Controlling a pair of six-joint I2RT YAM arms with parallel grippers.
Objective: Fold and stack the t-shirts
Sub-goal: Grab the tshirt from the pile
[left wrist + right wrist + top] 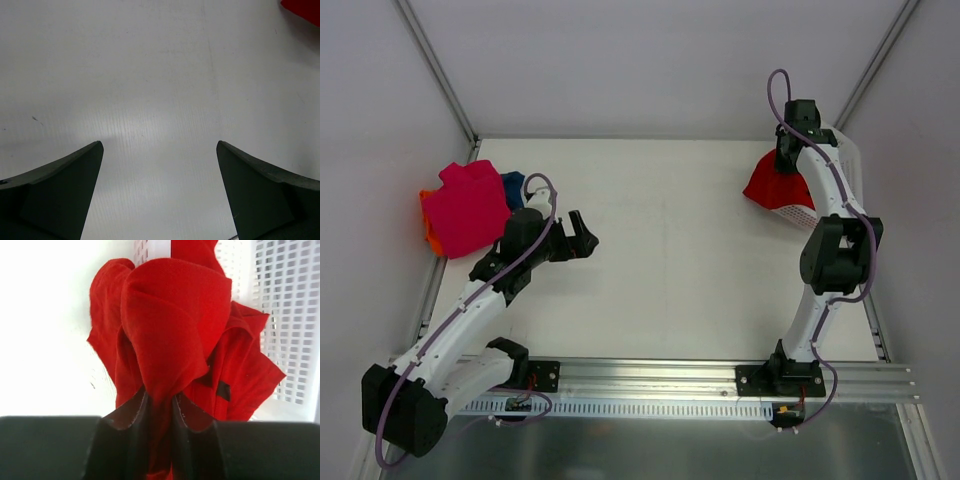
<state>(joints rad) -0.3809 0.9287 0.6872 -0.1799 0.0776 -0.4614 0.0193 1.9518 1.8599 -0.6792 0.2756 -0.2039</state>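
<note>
At far right: right end effector [160,401] pinches red t-shirt [175,315], basket [285,315] half hidden | left end effector [159,145] wide apart, empty.

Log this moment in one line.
left gripper: open, above table | right gripper: shut on red shirt, by basket | other shirts: piled far left

Plain white tabletop [680,260], faintly ribbed up close, marked with small dark specks. Closed in by pale grey walls [650,60] on three sides, slim aluminium posts [436,68] at the far corners. Aluminium rail [660,375] along the near edge. Lit evenly.
</note>
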